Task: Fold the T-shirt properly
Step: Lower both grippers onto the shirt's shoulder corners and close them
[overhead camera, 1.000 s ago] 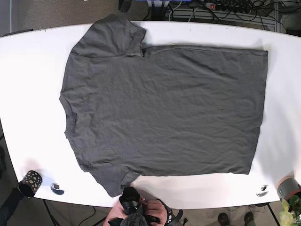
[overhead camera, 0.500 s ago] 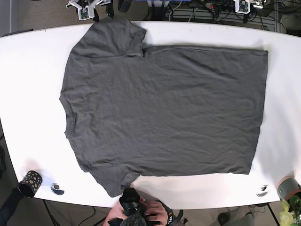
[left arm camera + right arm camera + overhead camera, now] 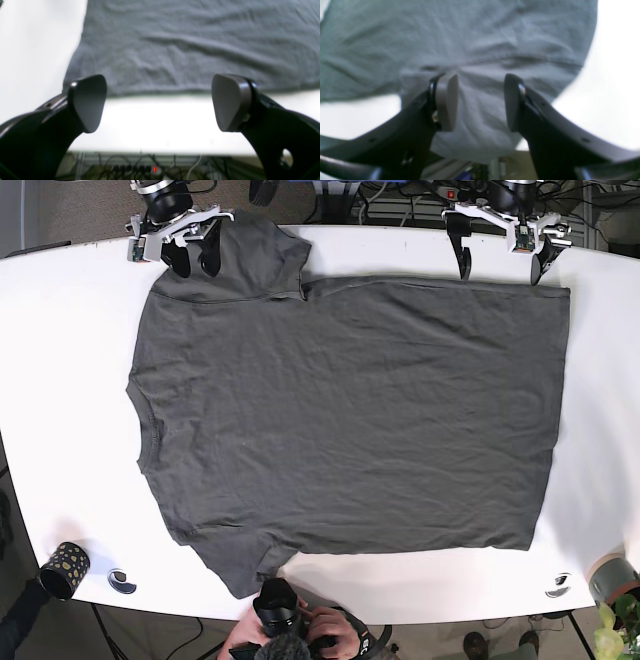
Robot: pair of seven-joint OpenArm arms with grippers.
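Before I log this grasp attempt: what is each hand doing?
Left hand: open, holding nothing.
Right hand: open above the T-shirt sleeve, holding nothing.

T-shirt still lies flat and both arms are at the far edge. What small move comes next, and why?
Probably lower both open grippers onto the cloth. The right gripper hangs over the sleeve, and the left gripper straddles the T-shirt edge near the hem corner. Neither holds fabric yet, so descending to pinch comes before any fold.
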